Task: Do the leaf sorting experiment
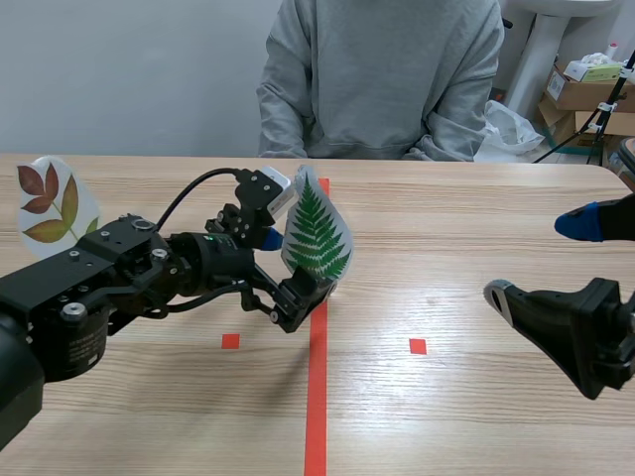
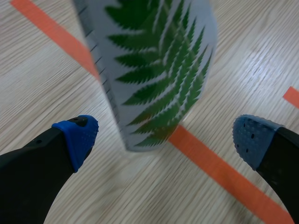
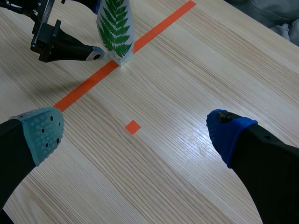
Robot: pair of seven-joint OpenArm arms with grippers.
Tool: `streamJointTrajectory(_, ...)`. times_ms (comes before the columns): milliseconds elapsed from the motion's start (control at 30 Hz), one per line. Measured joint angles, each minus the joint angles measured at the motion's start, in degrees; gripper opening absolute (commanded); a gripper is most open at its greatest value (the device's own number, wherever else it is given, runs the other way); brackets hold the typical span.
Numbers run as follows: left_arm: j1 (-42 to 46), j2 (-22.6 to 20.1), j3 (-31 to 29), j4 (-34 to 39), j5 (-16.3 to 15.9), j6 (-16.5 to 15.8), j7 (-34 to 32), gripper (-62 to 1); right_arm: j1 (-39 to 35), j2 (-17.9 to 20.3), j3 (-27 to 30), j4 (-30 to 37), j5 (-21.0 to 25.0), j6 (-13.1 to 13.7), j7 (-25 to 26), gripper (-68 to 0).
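Fern card (image 1: 316,236) is standing upright on the centre tape line (image 1: 316,397), w/ the left gripper (image 2: 166,139) sitting at its base, fingers spread wide, not squeezing. Right gripper (image 3: 136,134) is hovering well apart, also released. Red-leaf card (image 1: 52,206) is standing off left; person (image 1: 382,74) is sitting opposite.

Light wooden table (image 1: 476,228) stretching out ahead of me, a person in a grey sweatshirt (image 1: 382,74) seated at its far edge, beyond them on my right a crumpled white plastic bag (image 1: 511,129), stacked cardboard boxes (image 1: 577,91), a white pedestal (image 1: 538,50)
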Motion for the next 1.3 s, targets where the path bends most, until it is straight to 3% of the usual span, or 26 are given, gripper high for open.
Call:
streamJointTrajectory(433, 0.0, 3.0, 0.0, 0.0, 1.0, 1.3, 0.0, -0.5, 0.0, 0.0, 0.0, 0.0, 0.0, 0.0, 0.0, -4.1)
streamJointTrajectory(700, 0.1, 3.0, 0.0, 0.0, 1.3, 1.3, 0.0, -26.5, 0.0, 0.0, 0.0, 0.0, 0.0, 0.0, 0.0, -4.1)
streamJointTrajectory(867, 0.2, 3.0, 0.0, 0.0, 1.3, 1.3, 0.0, -33.3, 0.0, 0.0, 0.0, 0.0, 0.0, 0.0, 0.0, -4.1)
streamJointTrajectory(1033, 0.2, 3.0, 0.0, 0.0, 1.3, 1.3, 0.0, -45.5, 0.0, 0.0, 0.0, 0.0, 0.0, 0.0, 0.0, -4.1)
streamJointTrajectory(1300, 0.2, 3.0, 0.0, 0.0, 1.3, 1.3, 0.0, -56.8, 0.0, 0.0, 0.0, 0.0, 0.0, 0.0, 0.0, -4.1)
